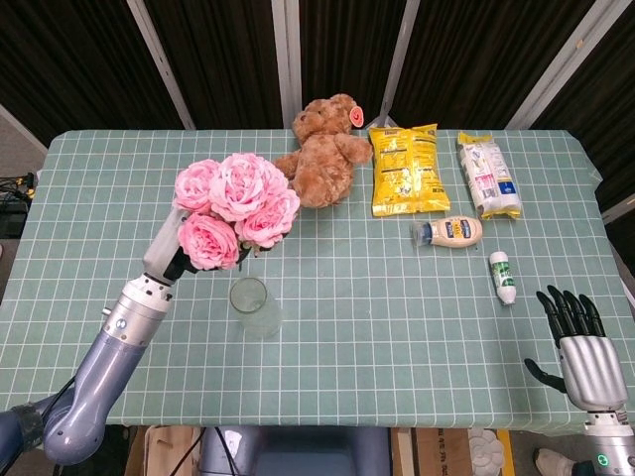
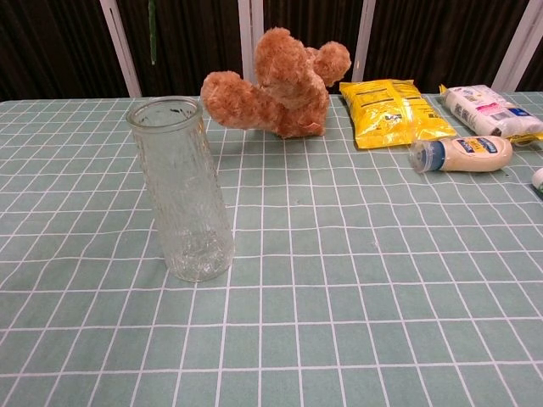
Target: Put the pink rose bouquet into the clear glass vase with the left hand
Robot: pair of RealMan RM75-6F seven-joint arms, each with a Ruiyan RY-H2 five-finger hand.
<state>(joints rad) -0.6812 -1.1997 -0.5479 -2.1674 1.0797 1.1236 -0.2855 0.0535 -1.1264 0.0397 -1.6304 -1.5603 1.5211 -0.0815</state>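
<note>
Right hand: the right hand (image 1: pixel 585 352) is at the near right edge of the counter (image 1: pixel 397 327), fingers up and spread apart, holding nothing.
Left hand: the left hand (image 1: pixel 169 248) is up above the counter on the near left side, gripping the stems of the pink rose bouquet (image 1: pixel 236 206).
Glass vase: the clear glass vase (image 1: pixel 254 307) stands upright on the green checked counter, with nothing inside it.
Pink rose bouquet: the flowers are up in the air, just behind the vase and a little to its left. They are not in the vase yet. In the chest view only a thin green stem (image 2: pixel 152 34) shows near the top edge.
White tube: a small white tube (image 1: pixel 504 277) lies on the right side.
Mayonnaise bottle: a mayonnaise bottle (image 1: pixel 448 232) lies on its side, just behind the tube.
Teddy bear: a brown teddy bear (image 1: pixel 322 154) lies at the far middle, just right of the roses.
Yellow snack bag: a yellow snack bag (image 1: pixel 407 169) lies flat just right of the bear.
White packet: a white packet (image 1: pixel 487 175) lies at the far right.
</note>
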